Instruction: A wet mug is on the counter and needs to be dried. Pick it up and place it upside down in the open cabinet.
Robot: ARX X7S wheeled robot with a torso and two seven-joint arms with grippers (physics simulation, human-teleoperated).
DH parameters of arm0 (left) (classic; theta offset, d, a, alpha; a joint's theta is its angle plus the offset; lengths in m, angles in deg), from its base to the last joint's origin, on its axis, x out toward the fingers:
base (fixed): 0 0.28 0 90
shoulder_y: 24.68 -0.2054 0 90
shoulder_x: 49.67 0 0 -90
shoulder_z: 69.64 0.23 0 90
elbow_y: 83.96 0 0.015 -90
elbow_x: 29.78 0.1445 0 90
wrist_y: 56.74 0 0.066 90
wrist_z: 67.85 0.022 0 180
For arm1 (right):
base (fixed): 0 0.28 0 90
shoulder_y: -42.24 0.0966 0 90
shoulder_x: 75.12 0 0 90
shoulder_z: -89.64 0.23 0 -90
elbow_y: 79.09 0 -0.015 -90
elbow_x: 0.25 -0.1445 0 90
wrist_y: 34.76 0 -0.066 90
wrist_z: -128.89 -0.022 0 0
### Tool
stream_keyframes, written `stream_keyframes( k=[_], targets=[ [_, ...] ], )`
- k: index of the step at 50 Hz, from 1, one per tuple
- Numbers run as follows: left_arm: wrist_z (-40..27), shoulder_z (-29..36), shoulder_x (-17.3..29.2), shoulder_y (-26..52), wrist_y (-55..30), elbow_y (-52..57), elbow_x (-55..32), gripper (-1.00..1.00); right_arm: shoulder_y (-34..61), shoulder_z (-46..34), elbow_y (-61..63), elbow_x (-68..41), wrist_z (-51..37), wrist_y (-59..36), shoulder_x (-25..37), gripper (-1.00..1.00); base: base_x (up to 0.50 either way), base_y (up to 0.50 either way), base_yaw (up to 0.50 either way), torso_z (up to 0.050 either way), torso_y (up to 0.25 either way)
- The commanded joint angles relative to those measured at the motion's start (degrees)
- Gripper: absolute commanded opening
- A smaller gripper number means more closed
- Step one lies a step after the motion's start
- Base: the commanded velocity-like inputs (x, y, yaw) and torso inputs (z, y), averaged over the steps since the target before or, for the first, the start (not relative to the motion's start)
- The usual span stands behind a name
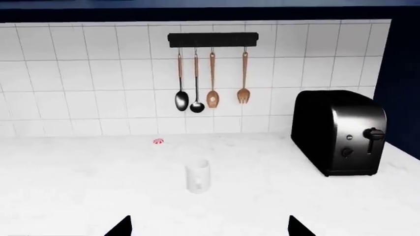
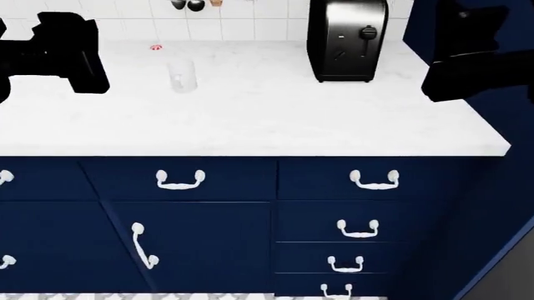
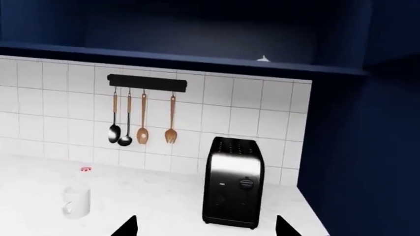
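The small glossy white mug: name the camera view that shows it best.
The left wrist view: the small glossy white mug stands near centre, largest there. The head view shows it small and pale; the right wrist view catches it low near the frame's edge.

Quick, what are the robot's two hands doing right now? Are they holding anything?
Left gripper: open, holding nothing; the mug stands alone on the counter.
Right gripper: open, holding nothing.

White tiled wall (image 1: 78, 88), black utensil rail (image 1: 213, 39) with 4 utensils, navy drawers (image 2: 359, 206), white handles.
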Motion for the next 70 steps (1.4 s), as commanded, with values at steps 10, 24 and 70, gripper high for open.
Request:
stream_keyframes(
  k=[10,24,70],
  targets=[
    [-1.1,2.5,2.9,2.9,2.6,-0.3,-3.3,1.0,1.4,-0.5,0.6,-4.7,-1.0,2.4,3.1,1.0,0.08,0.37,0.0,0.0,0.0],
    [-1.0,4.3,3.5,1.8,4.2,0.8,-4.3,1.0,1.2,-0.8,1.6,-4.8,-0.5,3.2,4.0,1.0,0.28,0.0,0.0,0.0,0.0],
    [0.9,8.4,4.0,1.2,7.1,2.1,-3.0,1.0,-4.7,2.3,4.5,-1.2,3.3,4.1,5.9,1.0,0.34,0.0,0.0,0.0,0.0]
  ],
)
